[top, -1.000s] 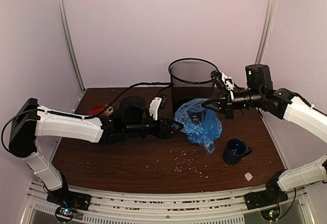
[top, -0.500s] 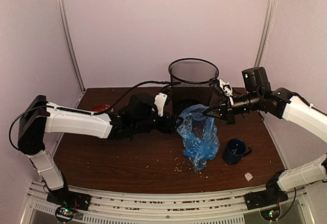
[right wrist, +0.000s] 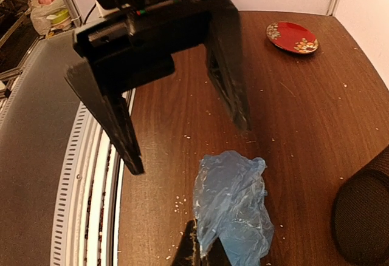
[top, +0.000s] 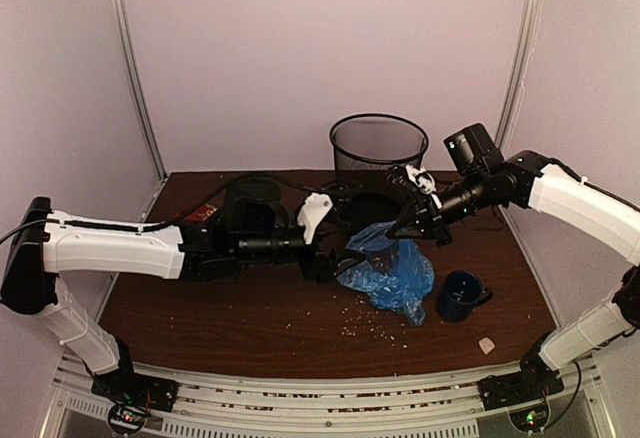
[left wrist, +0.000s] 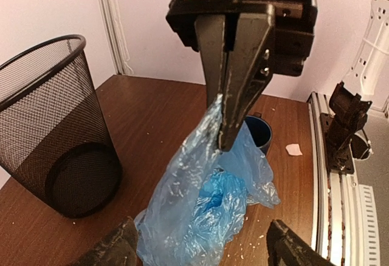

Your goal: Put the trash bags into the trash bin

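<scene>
Seeing a dark wood table [top: 250, 318] with both arms reaching in toward its middle. We list things largest first.

- Trash bin [top: 378, 148]: black wire mesh, upright at the back edge, behind both grippers. No bag in it that we can see.
- Trash bag [top: 395, 276]: thin light-blue film, in front of the bin. Its top edge is lifted and its crumpled lower part hangs above the wood, just left of the mug.
- Right gripper [left wrist: 226, 138]: fingers pressed together on the bag's top edge. The film hangs from the tips in the left wrist view.
- Left gripper [top: 345, 258]: fingers spread wide at the bag's left side, clamped on nothing. From its own camera the bag sits between the two tips; we cannot tell if either tip touches the film.
- Dark blue mug [top: 460, 296]: upright, handle to the right, near the right front of the table.
- Red plate [right wrist: 292, 37]: well apart from the bag, at the far left rear, mostly hidden by the left arm in the top view.
- White scrap [top: 487, 344]: near the front right corner.
- Crumbs [top: 370, 323]: scattered on the wood in front of the bag.
</scene>
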Tool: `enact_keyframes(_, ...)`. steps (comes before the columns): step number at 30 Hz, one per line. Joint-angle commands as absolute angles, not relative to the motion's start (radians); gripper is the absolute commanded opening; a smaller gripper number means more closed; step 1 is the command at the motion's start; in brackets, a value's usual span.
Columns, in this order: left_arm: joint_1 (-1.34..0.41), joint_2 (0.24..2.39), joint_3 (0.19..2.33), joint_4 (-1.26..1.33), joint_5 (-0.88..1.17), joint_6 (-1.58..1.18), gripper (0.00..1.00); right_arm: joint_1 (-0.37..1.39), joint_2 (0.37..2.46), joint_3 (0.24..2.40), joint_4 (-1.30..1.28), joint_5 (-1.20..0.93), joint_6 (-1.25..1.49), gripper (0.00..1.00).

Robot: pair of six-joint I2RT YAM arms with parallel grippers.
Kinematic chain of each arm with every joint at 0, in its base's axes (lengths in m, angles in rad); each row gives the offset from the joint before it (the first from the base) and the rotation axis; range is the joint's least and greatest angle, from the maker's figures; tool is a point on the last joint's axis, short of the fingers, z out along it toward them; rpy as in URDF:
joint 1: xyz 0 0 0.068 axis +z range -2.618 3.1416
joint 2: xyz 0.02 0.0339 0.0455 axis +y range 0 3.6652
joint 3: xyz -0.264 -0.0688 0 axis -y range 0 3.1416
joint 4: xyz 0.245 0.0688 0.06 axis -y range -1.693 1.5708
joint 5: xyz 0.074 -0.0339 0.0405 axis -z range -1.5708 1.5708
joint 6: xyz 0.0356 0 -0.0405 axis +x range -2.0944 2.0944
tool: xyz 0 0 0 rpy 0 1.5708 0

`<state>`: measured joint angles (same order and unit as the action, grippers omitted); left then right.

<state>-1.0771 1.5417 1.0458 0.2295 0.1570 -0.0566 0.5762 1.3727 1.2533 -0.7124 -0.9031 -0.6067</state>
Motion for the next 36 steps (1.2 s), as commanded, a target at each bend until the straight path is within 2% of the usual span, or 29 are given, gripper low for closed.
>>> enact_keyframes(1, -1.071, 1.599, 1.089, 0.213, 0.175, 0.008, 0.75, 0.625, 1.408, 1.318, -0.812, -0.933, -0.688, 0.00)
enact_keyframes(3, -1.071, 1.615, 1.091, 0.231, 0.163, 0.019, 0.73, 0.633, 1.425, 1.335, -0.829, -0.954, -0.704, 0.00)
enact_keyframes(6, -1.071, 1.621, 1.078, 0.256, 0.152, 0.025, 0.64, 0.638, 1.446, 1.355, -0.844, -0.980, -0.706, 0.00)
enact_keyframes(12, -1.071, 1.591, 1.016, 0.333, 0.148, -0.002, 0.35, 0.640, 1.457, 1.368, -0.857, -0.967, -0.715, 0.00)
enact_keyframes(15, -1.071, 1.576, 1.000, 0.334, 0.151, -0.012, 0.15, 0.639, 1.461, 1.371, -0.844, -0.965, -0.702, 0.00)
enact_keyframes(16, -1.071, 1.573, 0.999, 0.326, 0.140, -0.021, 0.06, 0.639, 1.462, 1.370, -0.829, -0.959, -0.685, 0.04)
enact_keyframes(17, -1.071, 1.572, 1.003, 0.307, 0.112, -0.033, 0.00, 0.639, 1.461, 1.368, -0.812, -0.950, -0.664, 0.14)
enact_keyframes(18, -1.069, 1.570, 1.008, 0.288, 0.073, -0.052, 0.00, 0.640, 1.459, 1.360, -0.763, -0.923, -0.630, 0.26)
enact_keyframes(20, -1.068, 1.556, 1.016, 0.256, -0.020, -0.102, 0.00, 0.637, 1.439, 1.315, -0.658, -0.845, -0.520, 0.45)
enact_keyframes(23, -1.061, 1.520, 1.006, 0.219, -0.171, -0.224, 0.00, 0.626, 1.389, 1.198, -0.562, -0.761, -0.462, 0.63)
enact_keyframes(27, -1.037, 1.476, 0.959, 0.160, -0.326, -0.431, 0.00, 0.624, 1.374, 1.134, -0.575, -0.719, -0.457, 0.68)
enact_keyframes(36, -0.990, 1.462, 0.889, 0.090, -0.413, -0.667, 0.00, 0.639, 1.465, 1.023, -0.455, -0.695, -0.357, 0.73)
